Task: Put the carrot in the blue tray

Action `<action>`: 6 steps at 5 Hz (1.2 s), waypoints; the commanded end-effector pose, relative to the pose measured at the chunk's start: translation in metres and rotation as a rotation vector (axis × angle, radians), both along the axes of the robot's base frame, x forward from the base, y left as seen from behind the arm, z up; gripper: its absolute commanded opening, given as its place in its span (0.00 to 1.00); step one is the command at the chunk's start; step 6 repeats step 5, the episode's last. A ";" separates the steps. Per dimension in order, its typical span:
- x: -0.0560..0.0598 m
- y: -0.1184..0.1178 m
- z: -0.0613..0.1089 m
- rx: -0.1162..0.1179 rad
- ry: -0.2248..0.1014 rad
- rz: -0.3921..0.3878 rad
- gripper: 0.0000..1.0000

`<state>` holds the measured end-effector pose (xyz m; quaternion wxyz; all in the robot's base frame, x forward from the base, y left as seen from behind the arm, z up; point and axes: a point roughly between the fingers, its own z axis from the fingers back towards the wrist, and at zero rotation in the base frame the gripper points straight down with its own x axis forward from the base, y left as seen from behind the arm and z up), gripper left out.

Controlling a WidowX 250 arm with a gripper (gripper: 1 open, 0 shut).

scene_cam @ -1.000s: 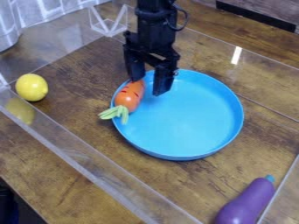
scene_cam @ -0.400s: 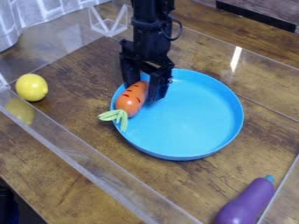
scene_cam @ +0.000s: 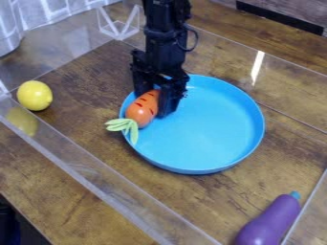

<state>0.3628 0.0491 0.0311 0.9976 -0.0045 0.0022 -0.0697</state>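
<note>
The pincer (scene_cam: 156, 87) is clenching the carrot (scene_cam: 143, 106) at its narrow orange end; it's looking light, probably stiff and slightly slippery, leaves floppier.

You're looking at a brown wood-grain tabletop (scene_cam: 217, 206) that is filling most of the view. A clear, transparent panel (scene_cam: 96, 182) is running diagonally across the lower left, its edge catching pale light. Pale reflections are showing at the upper left, and shadow is darkening the lower-left corner.
</note>
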 end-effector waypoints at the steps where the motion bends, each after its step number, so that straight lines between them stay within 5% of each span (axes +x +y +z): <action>1: 0.006 0.005 0.017 0.007 -0.049 0.003 0.00; 6: 0.005 0.002 0.037 -0.006 -0.066 -0.006 0.00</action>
